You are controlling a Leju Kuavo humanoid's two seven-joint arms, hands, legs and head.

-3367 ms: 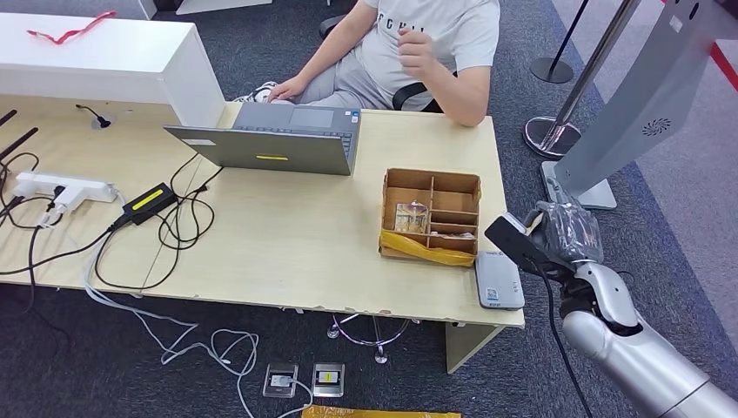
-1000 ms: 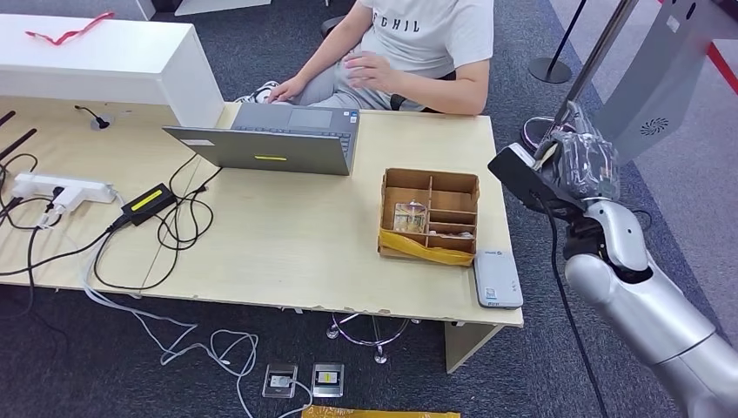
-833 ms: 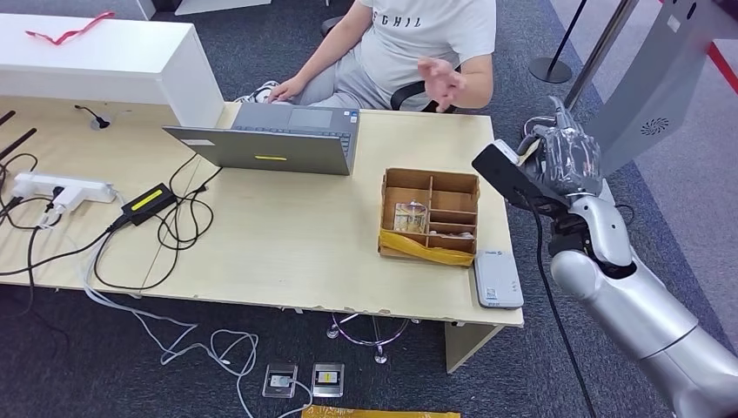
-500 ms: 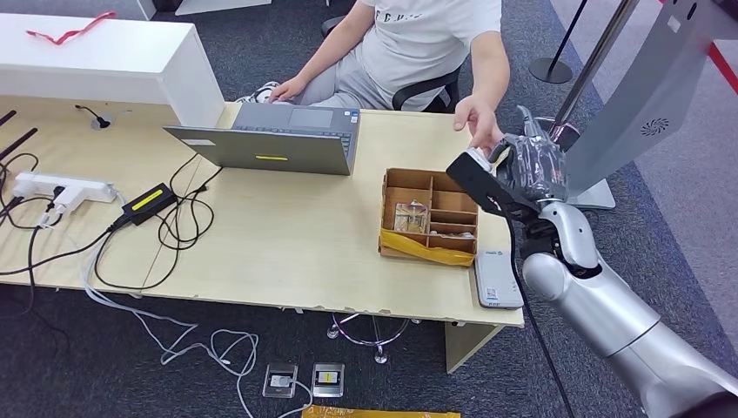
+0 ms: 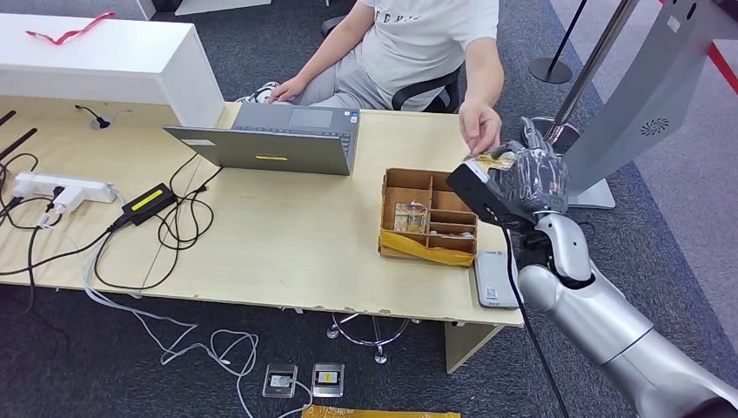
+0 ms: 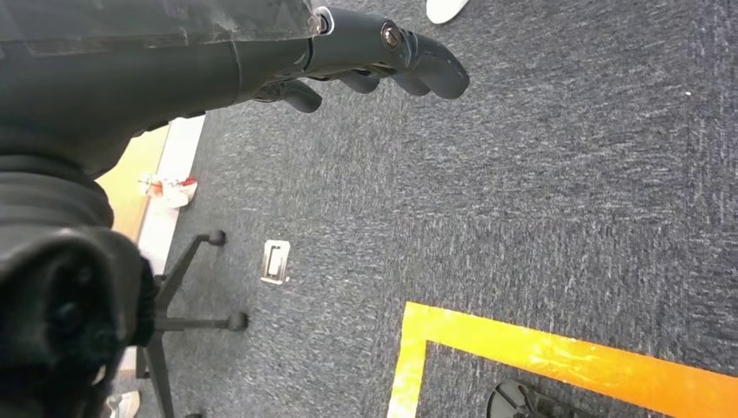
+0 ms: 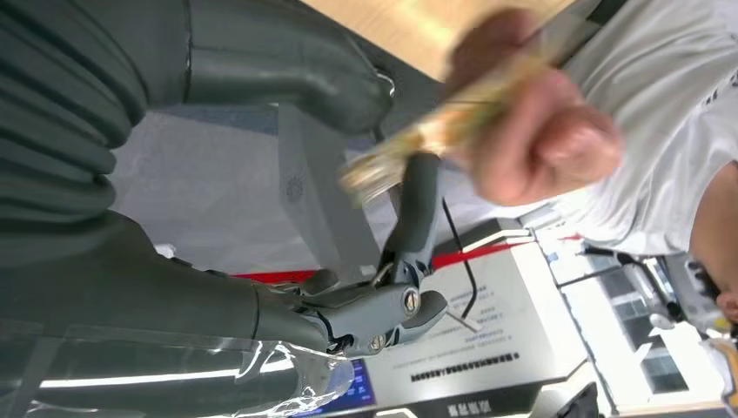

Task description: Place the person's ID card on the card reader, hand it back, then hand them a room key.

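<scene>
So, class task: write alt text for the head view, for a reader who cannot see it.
A seated person's hand holds a yellowish card at the raised right hand of a silver robot arm, above a desk with a cardboard organiser, grey card reader and laptop.

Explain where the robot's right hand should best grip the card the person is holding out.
Probably the free end of the card, opposite the person's hand, which pinches the far end. The right hand sits just below, so thumb and finger can close on its flat faces.
</scene>
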